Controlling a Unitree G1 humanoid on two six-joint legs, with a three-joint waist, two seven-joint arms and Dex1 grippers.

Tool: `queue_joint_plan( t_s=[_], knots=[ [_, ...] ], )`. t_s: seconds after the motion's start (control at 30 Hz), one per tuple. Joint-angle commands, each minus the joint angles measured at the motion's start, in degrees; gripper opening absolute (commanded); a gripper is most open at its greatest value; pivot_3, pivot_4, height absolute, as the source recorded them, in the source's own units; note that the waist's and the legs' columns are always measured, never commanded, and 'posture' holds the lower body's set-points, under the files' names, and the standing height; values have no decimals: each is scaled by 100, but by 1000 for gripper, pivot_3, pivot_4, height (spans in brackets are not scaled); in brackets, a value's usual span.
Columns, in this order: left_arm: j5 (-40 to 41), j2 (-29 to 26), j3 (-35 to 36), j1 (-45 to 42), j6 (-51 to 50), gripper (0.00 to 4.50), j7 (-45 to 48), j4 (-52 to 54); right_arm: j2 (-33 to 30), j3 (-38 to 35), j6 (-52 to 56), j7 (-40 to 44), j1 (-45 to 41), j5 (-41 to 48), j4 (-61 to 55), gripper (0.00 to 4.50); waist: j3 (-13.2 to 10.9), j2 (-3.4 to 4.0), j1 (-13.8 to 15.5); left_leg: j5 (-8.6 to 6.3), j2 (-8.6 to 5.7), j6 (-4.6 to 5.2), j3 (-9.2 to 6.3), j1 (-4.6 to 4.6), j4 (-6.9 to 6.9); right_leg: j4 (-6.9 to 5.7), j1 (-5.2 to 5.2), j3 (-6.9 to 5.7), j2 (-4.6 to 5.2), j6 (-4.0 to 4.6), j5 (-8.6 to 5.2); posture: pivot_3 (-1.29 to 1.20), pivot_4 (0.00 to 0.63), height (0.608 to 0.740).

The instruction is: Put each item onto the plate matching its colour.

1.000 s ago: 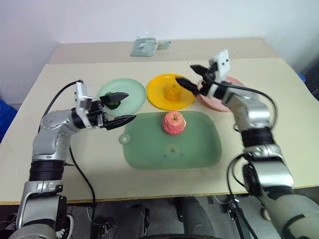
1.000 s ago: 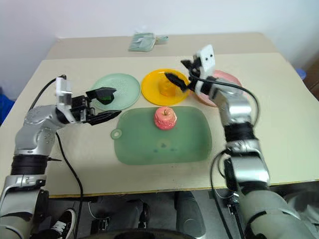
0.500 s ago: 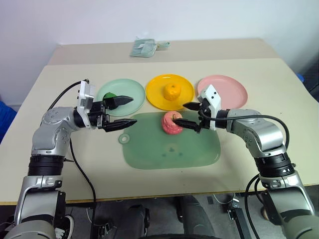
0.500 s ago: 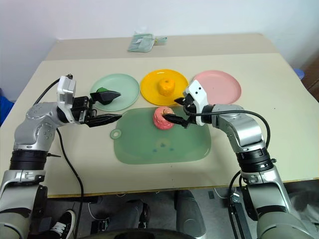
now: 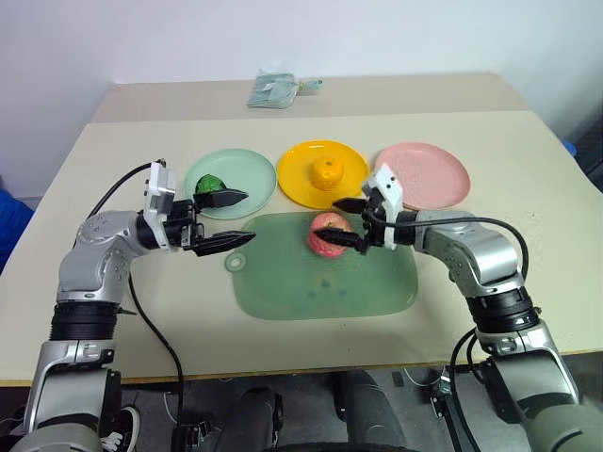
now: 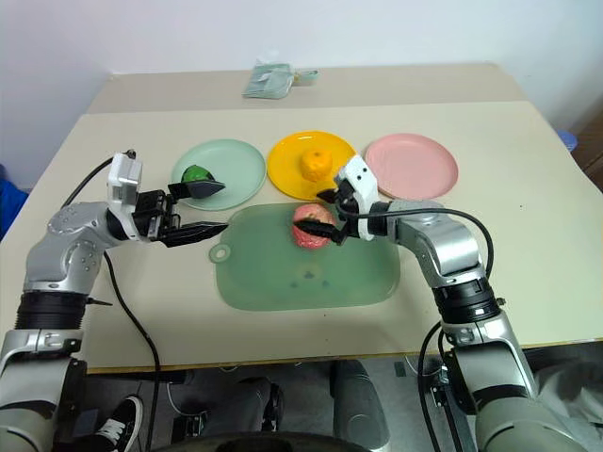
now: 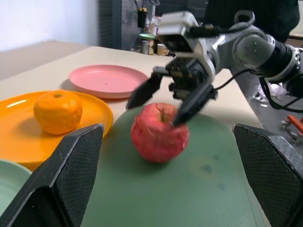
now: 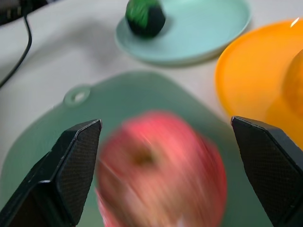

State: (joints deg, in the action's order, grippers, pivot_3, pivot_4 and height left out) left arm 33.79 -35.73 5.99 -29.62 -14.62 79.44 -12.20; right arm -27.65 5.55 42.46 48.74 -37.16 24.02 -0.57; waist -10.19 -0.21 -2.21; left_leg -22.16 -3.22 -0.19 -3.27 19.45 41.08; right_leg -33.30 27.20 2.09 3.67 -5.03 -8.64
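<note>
Pink-red apple [image 5: 329,234] sits on the mat [image 5: 283,282] between the right pincer's [image 5: 350,224] wide-spread fingers.

Right gripper [image 8: 163,165] spread wide, one black finger [image 8: 61,170] on each flank, and between them sits the pink-red apple [image 8: 158,172], blurred, stem dimple facing up. The fingers stand clear of it on both sides. The apple rests on the green mat [image 8: 118,101], whose round hole [image 8: 77,96] shows near the mat's corner. Beyond the mat's edge lies the pale green plate [image 8: 199,30] with the dark green fruit [image 8: 144,16] on it, close to the rim. Beside that, the orange plate [image 8: 258,78], with a sliver of the orange fruit [image 8: 296,78] at the picture's edge. A black cable [image 8: 21,52] curves over the tabletop [image 8: 71,52].
</note>
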Motion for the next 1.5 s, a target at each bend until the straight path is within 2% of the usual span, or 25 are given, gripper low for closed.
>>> queue_joint_plan(
  t_s=[0.03,0.2,0.3,0.4,0.53,0.63,0.67,0.73,0.83,0.97,1.1,1.3,1.37,1.4,1.5],
  knots=[
    [29,-70,157,-3,90,4500,-9,183,-75,-75,113,157,11,207,-343,4461,0,0,3,0,0,0,0,0,0,0,0,0,0,0,0,0,150,740],
    [30,-53,146,-6,128,4500,8,168,-363,377,-112,231,257,-264,-419,4461,1,-1,3,0,0,0,1,0,0,0,0,0,0,0,0,0,150,740],
    [11,-47,138,-13,173,4500,38,117,-233,318,-98,43,233,-303,-269,4461,1,-1,-1,0,0,1,2,-1,0,0,-1,0,0,0,0,0,150,740],
    [2,-53,141,-25,200,4500,71,73,-319,568,-420,-36,233,-737,-134,4461,1,-1,-8,0,1,0,2,-1,-1,0,0,0,-1,0,0,0,150,740],
    [-10,-60,132,-31,248,4500,99,31,-237,507,-440,12,244,-665,-95,4461,1,-2,-6,0,0,0,2,-1,-1,0,-1,0,-1,0,0,0,150,740],
    [-5,-66,128,-23,250,4500,109,26,-293,459,-383,99,265,-596,-131,3741,1,-2,2,0,0,0,2,-2,0,0,-2,0,0,0,0,0,150,740],
    [-9,-63,133,-19,264,4500,102,20,-240,226,-353,23,210,-463,-111,3365,1,-2,2,0,0,0,2,-2,0,0,-3,0,0,0,0,0,150,740],
    [-1,-59,139,-15,255,4500,99,13,-138,-221,-342,-159,80,-236,-11,3023,1,-2,2,0,0,0,1,-2,0,0,-2,0,0,0,0,0,150,740],
    [29,-20,115,13,220,4500,100,45,-113,-950,-579,-603,-181,-108,422,3023,1,-1,3,0,-1,0,2,0,0,0,-1,0,0,0,0,0,150,740],
    [50,122,69,76,243,4500,41,156,-330,-1578,-1377,-1322,-441,-481,1307,3023,1,-1,38,0,-1,0,2,0,-2,2,-1,0,1,0,0,0,150,740],
    [-139,344,70,-40,625,4500,-115,-11,-414,-1665,-2062,-1930,-651,-957,2149,3023,1,-1,38,-1,-2,1,6,-1,-7,6,-2,1,1,0,0,0,150,740],
    [-372,455,12,-194,964,4500,-224,-205,-276,-1299,-2768,-2202,-723,-1517,2853,3023,1,-1,-49,0,2,1,14,-2,-9,2,2,10,-2,1,0,0,150,740],
    [-395,432,18,-196,1000,4500,-242,-201,-210,-1382,-2763,-2215,-783,-1441,2925,3960,1,-1,-44,0,3,1,17,-4,-10,0,3,14,-3,0,0,0,150,740],
    [-390,417,22,-189,994,4500,-249,-186,-192,-1422,-2834,-2275,-806,-1443,2921,4274,0,-1,-36,0,3,1,17,-4,-10,-1,3,14,-3,0,0,0,150,740],
    [-367,351,55,-178,962,4500,-200,-205,-123,-1488,-2966,-2191,-853,-1299,2672,4393,0,-1,-33,0,1,1,16,-2,-8,0,4,15,-1,0,0,0,150,740]
  ],
)
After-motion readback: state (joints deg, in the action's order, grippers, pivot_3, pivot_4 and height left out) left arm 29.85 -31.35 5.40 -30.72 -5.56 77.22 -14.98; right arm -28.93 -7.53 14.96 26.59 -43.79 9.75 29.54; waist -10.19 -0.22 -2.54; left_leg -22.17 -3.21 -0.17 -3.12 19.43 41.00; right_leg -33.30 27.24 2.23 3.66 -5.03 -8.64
